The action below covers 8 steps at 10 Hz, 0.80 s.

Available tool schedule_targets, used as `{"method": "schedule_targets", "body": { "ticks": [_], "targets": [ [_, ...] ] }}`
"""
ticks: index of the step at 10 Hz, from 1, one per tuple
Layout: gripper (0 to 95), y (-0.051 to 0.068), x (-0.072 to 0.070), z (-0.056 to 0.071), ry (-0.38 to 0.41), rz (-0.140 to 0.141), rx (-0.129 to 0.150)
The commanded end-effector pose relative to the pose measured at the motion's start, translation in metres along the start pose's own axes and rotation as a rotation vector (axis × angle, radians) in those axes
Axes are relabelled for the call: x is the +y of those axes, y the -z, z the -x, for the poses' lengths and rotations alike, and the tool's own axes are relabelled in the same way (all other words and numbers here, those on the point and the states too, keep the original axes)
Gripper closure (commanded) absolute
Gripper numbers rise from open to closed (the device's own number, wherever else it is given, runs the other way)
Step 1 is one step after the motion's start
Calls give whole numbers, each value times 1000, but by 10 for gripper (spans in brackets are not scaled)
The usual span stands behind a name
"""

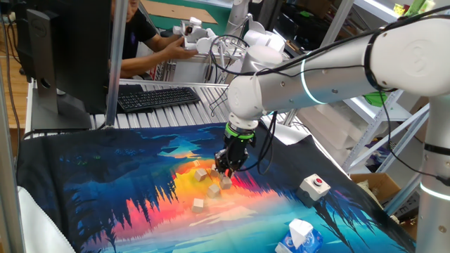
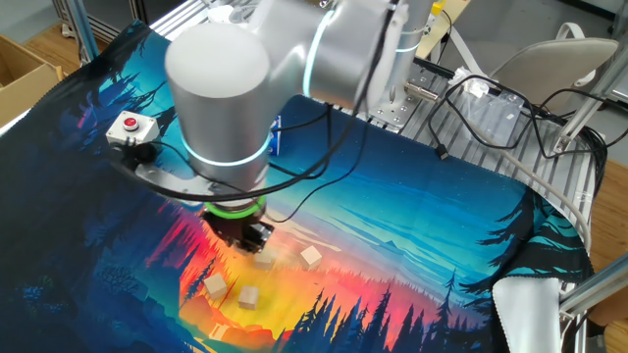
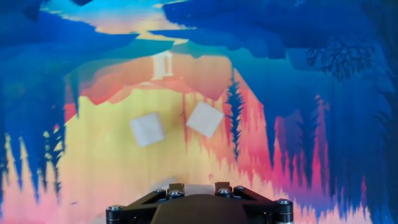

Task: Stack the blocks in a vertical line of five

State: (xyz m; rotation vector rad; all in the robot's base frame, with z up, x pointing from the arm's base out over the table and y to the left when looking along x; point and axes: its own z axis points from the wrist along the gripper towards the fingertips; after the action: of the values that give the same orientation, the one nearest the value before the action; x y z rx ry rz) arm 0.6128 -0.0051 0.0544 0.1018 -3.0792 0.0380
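Gripper [image 1: 226, 169] points straight down over the middle of the printed mat [image 1: 105, 183]; whether its jaws pinch anything cannot be told. Pale beige wooden blocks lie near it: one [image 1: 198, 204] nearest the mat's front edge, others [image 1: 214, 190] [image 1: 226, 182] [image 1: 202, 173] close beside the fingertips.

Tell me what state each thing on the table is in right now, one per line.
gripper: pointing down, jaws narrow, grip unclear
block under gripper: at the fingertips; held or lying, cannot tell
far block: lying alone, unstacked
middle block: lying alone, unstacked
near block: lying alone, unstacked
button box: upright, untouched
tissue pack: tissue sticking up
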Motion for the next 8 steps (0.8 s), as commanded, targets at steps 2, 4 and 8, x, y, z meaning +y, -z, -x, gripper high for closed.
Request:
{"method": "schedule_targets", "body": {
  "ticks": [2, 4, 8],
  "targets": [
    [950, 9, 10, -1, 8, -8, 4],
    [950, 12, 15, -2, 25, -12, -8],
    [950, 17, 34, 0, 123, -48, -26]
  ]
}}
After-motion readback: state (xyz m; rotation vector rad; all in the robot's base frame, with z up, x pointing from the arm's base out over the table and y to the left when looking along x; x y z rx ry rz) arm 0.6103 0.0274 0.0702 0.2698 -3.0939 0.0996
